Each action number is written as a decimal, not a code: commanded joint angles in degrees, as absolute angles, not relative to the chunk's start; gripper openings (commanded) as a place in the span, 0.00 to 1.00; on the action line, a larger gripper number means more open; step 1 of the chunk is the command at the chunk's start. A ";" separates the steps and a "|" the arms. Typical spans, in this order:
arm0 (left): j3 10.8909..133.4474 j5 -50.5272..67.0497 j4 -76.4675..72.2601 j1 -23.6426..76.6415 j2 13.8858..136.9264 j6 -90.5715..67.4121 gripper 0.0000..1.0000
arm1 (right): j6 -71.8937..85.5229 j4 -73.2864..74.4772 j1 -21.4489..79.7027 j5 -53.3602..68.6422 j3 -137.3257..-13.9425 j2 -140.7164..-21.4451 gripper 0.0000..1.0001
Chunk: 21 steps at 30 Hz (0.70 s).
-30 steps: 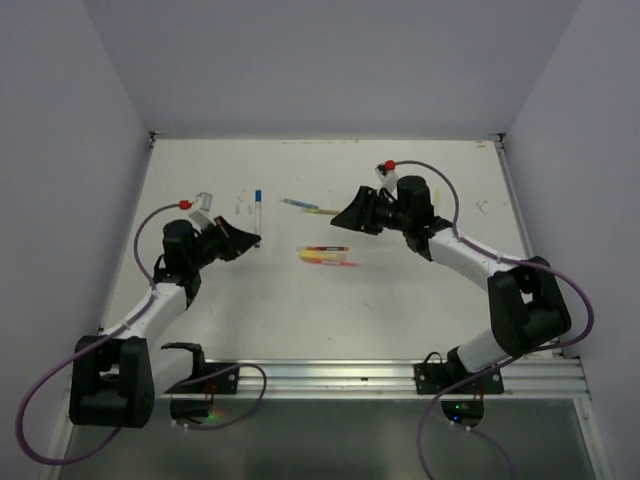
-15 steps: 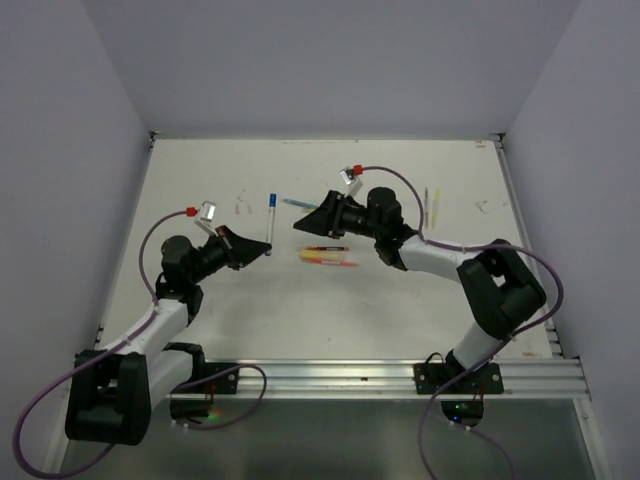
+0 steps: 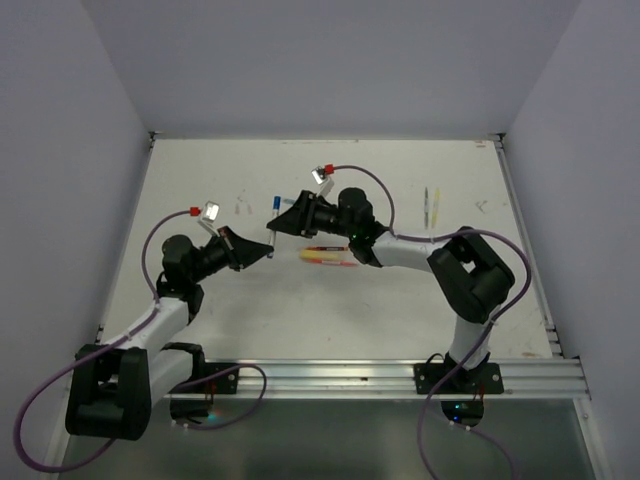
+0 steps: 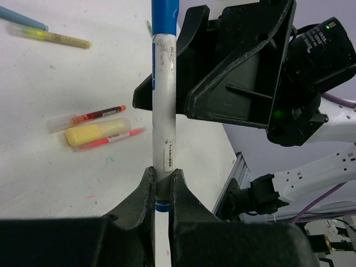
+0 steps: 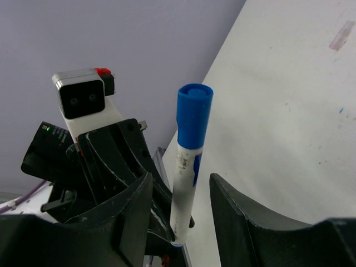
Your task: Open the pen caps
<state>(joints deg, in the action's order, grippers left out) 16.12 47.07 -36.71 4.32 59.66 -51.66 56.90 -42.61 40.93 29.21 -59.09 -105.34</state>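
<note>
My left gripper [image 3: 262, 250] is shut on the lower end of a blue-and-white pen [image 4: 164, 111] and holds it upright above the table. The pen's blue cap [image 5: 194, 114] is on its top end and also shows in the top view [image 3: 277, 203]. My right gripper [image 5: 181, 192] is open, with its two fingers on either side of the pen's white body just below the cap, not touching it. In the top view the right gripper [image 3: 281, 226] meets the left one over the table's middle-left.
A red pen [image 4: 94, 115], a yellow highlighter [image 4: 97, 132] and a pink pen [image 4: 111, 138] lie together on the table [image 3: 200, 180] below the grippers. A yellow-green pen [image 4: 53, 36] and a blue one [image 4: 22, 18] lie further back. A yellow pen and a darker one lie far right.
My right gripper has swung left across the table to the pen held by my left gripper and now straddles it. The left gripper has raised the pen slightly to the right.
</note>
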 commanded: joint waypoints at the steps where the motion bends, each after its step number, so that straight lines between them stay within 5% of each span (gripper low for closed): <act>1: 17.05 49.39 -40.51 4.75 60.20 -52.73 0.00 | 56.95 -46.14 41.57 26.98 -62.40 -106.61 0.49; 4: 17.05 49.83 -41.48 4.75 60.03 -53.61 0.00 | 57.48 -46.49 42.27 26.81 -63.54 -108.54 0.44; 7: 17.58 50.27 -41.22 4.75 59.77 -53.62 0.00 | 57.83 -46.76 43.41 26.81 -64.60 -109.95 0.25; 8: 18.01 50.36 -40.96 4.75 59.68 -53.35 0.00 | 57.83 -46.93 43.42 26.63 -64.69 -110.39 0.10; 11: 19.76 50.19 -37.37 4.75 59.07 -51.16 0.02 | 56.96 -46.50 43.86 26.02 -64.07 -109.87 0.00; 13: 21.52 48.44 -31.77 4.75 58.54 -48.18 0.23 | 54.16 -43.52 43.86 26.02 -63.81 -108.99 0.00; 14: 22.23 47.38 -29.47 4.75 57.40 -46.95 0.42 | 52.66 -41.59 43.86 25.41 -63.81 -108.29 0.00; 15: 22.85 44.76 -25.44 4.66 56.70 -45.89 0.48 | 50.56 -36.61 43.94 24.88 -63.98 -106.72 0.00; 21: 28.56 37.46 -16.11 4.66 53.79 -42.45 0.59 | 34.03 -16.91 44.03 21.89 -65.83 -103.01 0.00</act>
<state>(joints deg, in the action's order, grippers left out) 24.16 42.44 -22.83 4.54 54.74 -45.80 44.80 -28.36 43.88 24.97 -63.09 -107.50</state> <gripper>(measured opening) 0.583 0.191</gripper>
